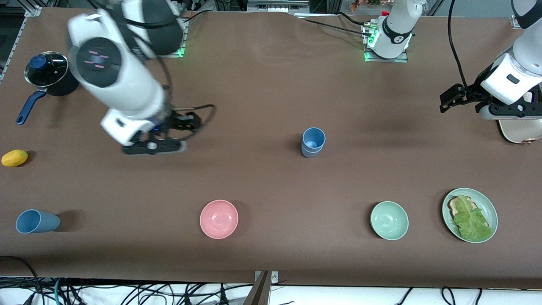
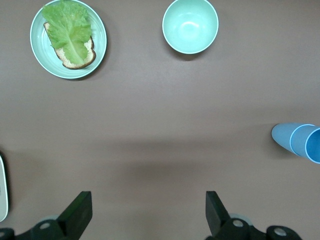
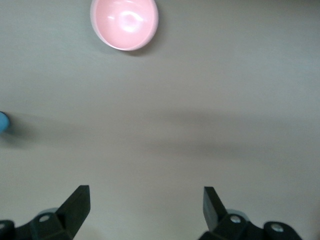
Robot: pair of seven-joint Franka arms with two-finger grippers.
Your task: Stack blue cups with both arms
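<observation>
Two blue cups stand nested as one stack at the middle of the table, the sky-blue one inside the duller one. The stack also shows in the left wrist view. A third blue cup lies on its side near the front camera at the right arm's end. My right gripper is open and empty over bare table between the pot and the stack; its wrist view shows only table between the fingers. My left gripper is open and empty over the left arm's end.
A pink bowl, a mint-green bowl and a green plate with lettuce on toast lie nearer the front camera. A black pot with a blue handle and a yellow fruit sit at the right arm's end. A cream dish lies under the left arm.
</observation>
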